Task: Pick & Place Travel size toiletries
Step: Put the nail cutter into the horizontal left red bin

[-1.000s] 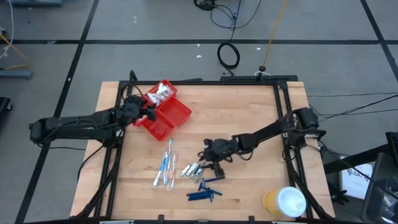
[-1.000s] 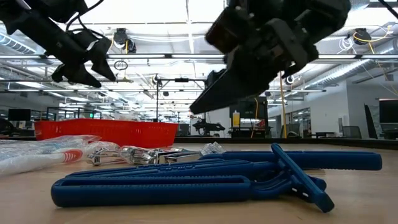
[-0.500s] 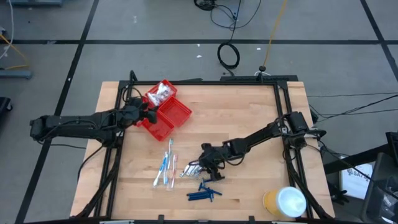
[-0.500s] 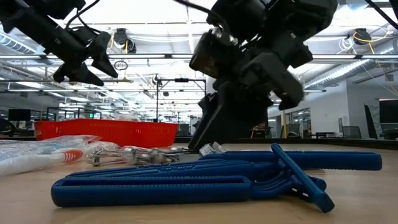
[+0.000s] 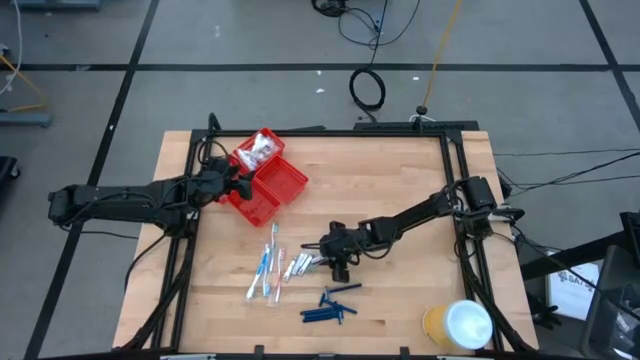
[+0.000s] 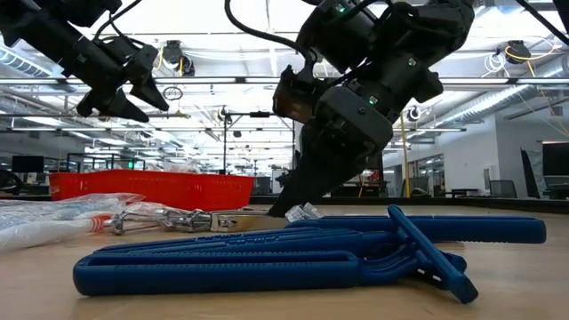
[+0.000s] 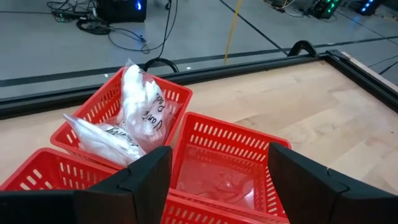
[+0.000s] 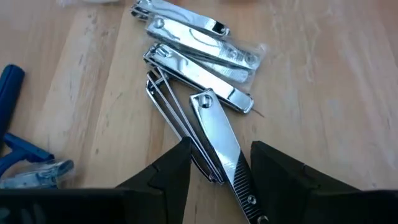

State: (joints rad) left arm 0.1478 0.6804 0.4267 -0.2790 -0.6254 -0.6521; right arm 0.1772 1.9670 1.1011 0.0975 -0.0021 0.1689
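Counter [image 5: 400, 190]: wooden, carrying everything; I place things relative to the red tray [image 5: 262, 178] at its far left.
Red tray: white packets [image 7: 134, 121] fill one compartment; the next is nearly bare.
Left tool [image 5: 238, 183]: mine, hovering over the tray, fingers apart, holding nothing.
Right tool [image 8: 214, 165]: well away from the tray toward mid-counter, low over the clippers [image 8: 199, 59], fingers partly open astride one clipper [image 8: 221, 140], not yet gripping.
Toothbrushes [image 5: 268, 268]: beside the clippers, on the tray's side.
Blue razors [image 6: 293, 253]: beyond the clippers, nearest the front edge.
Risk: the clippers lie overlapped, so my closing could drag a neighbour or let smooth metal slip out.
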